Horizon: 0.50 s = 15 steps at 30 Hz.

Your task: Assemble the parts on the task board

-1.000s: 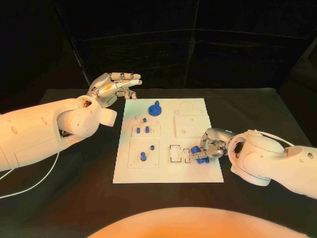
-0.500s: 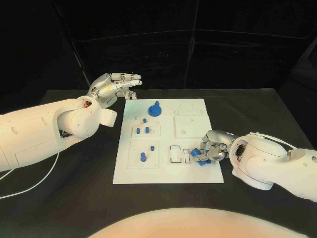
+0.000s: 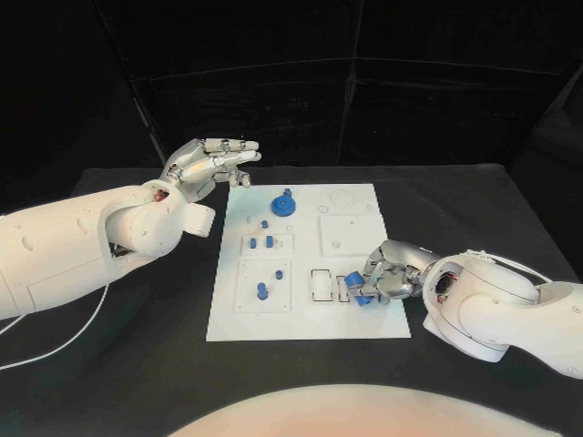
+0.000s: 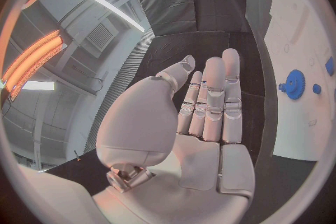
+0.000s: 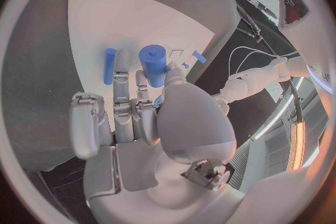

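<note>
- Gripping a blue cylindrical part [image 5: 153, 65], right hand [image 3: 383, 273] sits at the near right edge of the task board [image 3: 360, 320]; its fingers [image 5: 123, 105] are curled narrow round the part
- Left hand [image 3: 210, 162] hangs off the board's far left corner over bare black surface [image 3: 134, 364], fingers extended side by side, holding nothing
- Blue gear [image 3: 284, 203] stands near the far edge; small blue parts [image 3: 268, 241] sit down the left column
- Both bracketed slots show just left of the right hand; cannot tell whether the part touches the board
</note>
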Each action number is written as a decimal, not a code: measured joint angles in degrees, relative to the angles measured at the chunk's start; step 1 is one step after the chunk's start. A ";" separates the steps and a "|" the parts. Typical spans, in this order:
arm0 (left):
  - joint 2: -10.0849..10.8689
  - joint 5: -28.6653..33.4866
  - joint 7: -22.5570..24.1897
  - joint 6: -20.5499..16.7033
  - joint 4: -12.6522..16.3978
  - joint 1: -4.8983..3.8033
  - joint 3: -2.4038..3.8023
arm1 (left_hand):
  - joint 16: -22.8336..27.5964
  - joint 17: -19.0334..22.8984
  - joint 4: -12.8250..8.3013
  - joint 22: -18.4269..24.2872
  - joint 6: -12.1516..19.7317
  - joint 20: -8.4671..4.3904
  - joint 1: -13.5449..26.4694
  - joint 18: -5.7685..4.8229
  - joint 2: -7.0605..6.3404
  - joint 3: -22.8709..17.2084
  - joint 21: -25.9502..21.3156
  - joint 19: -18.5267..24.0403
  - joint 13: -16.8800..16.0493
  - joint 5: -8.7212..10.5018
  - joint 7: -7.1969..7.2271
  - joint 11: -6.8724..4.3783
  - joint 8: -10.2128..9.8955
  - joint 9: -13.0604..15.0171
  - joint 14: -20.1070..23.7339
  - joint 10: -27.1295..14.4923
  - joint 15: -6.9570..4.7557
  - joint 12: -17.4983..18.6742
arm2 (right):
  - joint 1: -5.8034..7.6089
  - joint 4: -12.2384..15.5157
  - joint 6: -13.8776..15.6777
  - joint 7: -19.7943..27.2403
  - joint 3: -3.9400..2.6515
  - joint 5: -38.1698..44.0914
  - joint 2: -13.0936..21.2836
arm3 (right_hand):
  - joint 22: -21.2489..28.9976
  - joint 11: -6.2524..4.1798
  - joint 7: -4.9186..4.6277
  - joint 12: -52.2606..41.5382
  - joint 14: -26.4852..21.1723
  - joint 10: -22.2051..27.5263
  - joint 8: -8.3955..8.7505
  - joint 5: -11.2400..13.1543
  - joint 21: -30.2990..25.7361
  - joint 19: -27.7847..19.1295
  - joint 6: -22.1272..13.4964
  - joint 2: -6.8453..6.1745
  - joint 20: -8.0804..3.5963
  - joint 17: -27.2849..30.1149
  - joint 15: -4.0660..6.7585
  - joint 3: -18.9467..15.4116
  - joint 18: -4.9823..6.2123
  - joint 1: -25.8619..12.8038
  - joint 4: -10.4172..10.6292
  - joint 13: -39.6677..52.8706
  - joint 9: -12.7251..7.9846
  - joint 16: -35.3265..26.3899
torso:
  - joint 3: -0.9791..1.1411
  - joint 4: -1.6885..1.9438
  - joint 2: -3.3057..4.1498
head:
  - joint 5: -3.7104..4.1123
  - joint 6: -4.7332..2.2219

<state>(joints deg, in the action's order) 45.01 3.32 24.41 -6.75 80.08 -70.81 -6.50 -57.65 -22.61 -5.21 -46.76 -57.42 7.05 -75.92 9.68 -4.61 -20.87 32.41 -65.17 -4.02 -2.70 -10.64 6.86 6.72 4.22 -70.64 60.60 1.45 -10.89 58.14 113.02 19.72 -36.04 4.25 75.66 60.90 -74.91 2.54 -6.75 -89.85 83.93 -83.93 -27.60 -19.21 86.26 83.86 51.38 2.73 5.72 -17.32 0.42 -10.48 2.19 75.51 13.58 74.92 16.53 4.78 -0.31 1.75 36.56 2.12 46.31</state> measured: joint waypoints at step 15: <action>-0.15 0.00 -0.14 0.12 -0.03 0.01 -0.10 | 0.00 0.00 0.00 0.05 0.00 0.00 0.00 0.00 0.00 0.00 0.00 0.00 0.00 0.00 0.00 0.00 0.00 0.00 0.00 0.00 0.00 0.00 | 0.05 0.41 2.22 0.09 -0.03 -3.07 -1.24 | 0.00 0.00 0.51 0.00 0.00 0.00 0.37 -0.25 0.00 0.00 0.90 0.12 0.00 -0.04 0.00 -0.68 0.00 -1.46 0.68 0.00 0.00 0.00 | -0.12 0.03 0.04 | 0.03 -0.11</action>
<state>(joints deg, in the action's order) 44.86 3.32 24.27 -6.63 80.05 -70.80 -6.60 -57.66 -22.61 -5.21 -46.71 -57.42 7.05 -75.92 9.68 -4.61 -20.87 32.41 -65.17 -4.02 -2.70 -10.64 6.86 6.72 4.22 -70.64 60.60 1.45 -10.89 58.19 113.44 21.95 -35.95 4.22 72.59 59.65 -74.91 2.54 -6.24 -89.85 83.94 -83.93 -27.23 -19.46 86.26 83.86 52.27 2.85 5.72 -17.37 0.42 -11.16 2.19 74.05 14.26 74.92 16.54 4.78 -0.43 1.79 36.60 2.15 46.20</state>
